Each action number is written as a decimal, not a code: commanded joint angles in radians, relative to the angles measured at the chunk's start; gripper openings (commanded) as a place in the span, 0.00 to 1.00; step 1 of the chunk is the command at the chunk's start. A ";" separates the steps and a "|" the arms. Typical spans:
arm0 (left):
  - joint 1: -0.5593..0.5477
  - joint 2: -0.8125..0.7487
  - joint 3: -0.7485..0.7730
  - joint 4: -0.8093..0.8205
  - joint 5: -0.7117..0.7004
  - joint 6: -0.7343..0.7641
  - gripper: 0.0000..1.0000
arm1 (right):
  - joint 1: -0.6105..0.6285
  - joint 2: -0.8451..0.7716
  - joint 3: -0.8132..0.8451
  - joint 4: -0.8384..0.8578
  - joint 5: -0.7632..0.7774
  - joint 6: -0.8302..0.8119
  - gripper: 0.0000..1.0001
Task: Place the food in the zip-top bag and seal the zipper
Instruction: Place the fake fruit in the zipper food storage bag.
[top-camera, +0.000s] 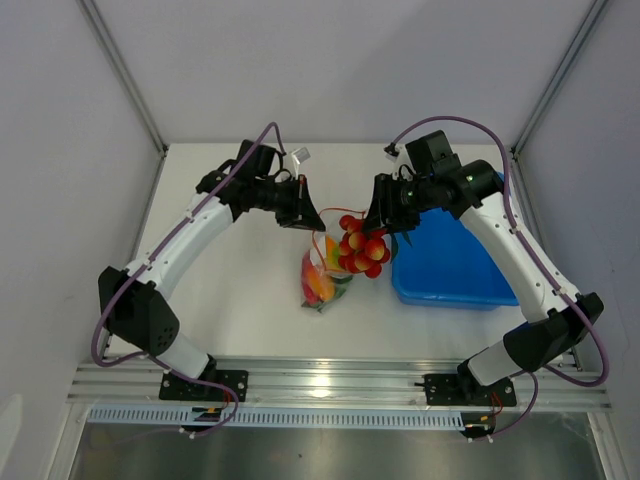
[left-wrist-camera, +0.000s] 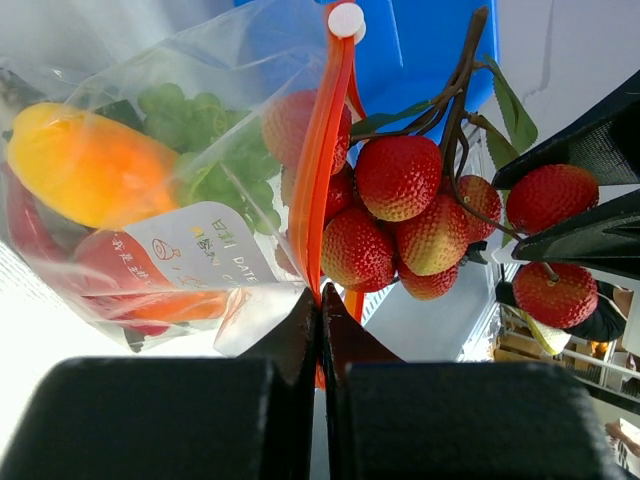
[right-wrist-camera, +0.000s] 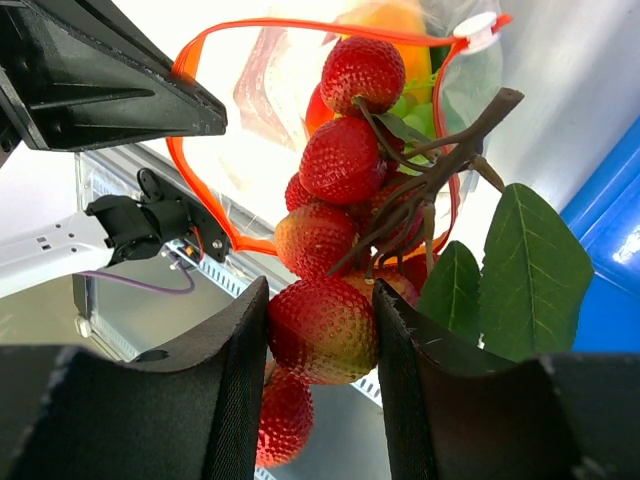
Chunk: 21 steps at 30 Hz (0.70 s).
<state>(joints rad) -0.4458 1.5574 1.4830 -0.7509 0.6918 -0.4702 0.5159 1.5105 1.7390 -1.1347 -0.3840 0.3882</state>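
Note:
The clear zip-top bag hangs from my left gripper, which is shut on its orange-red zipper. Inside the bag are a yellow-orange mango, green grapes and red pieces. The mouth gapes open as an orange loop, with a white slider at its far end. My right gripper is shut on one red-yellow bumpy fruit of a bunch with a brown stem and green leaves. The bunch sits at the bag's mouth, its upper fruits reaching just inside.
A blue plastic tub stands on the white table under my right arm, right of the bag. Grey walls close in the back and both sides. A metal rail runs along the near edge.

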 joint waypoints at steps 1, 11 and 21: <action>-0.004 -0.057 -0.007 0.027 0.026 -0.011 0.01 | 0.007 -0.026 0.010 0.012 -0.024 -0.006 0.00; -0.016 -0.088 -0.041 0.041 0.055 -0.019 0.01 | 0.018 0.071 0.042 0.210 -0.110 0.199 0.00; -0.036 -0.091 -0.032 0.051 0.064 -0.024 0.00 | 0.019 0.048 -0.099 0.386 -0.052 0.367 0.00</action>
<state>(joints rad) -0.4717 1.5162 1.4395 -0.7383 0.7128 -0.4747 0.5289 1.5974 1.6928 -0.8558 -0.4515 0.6823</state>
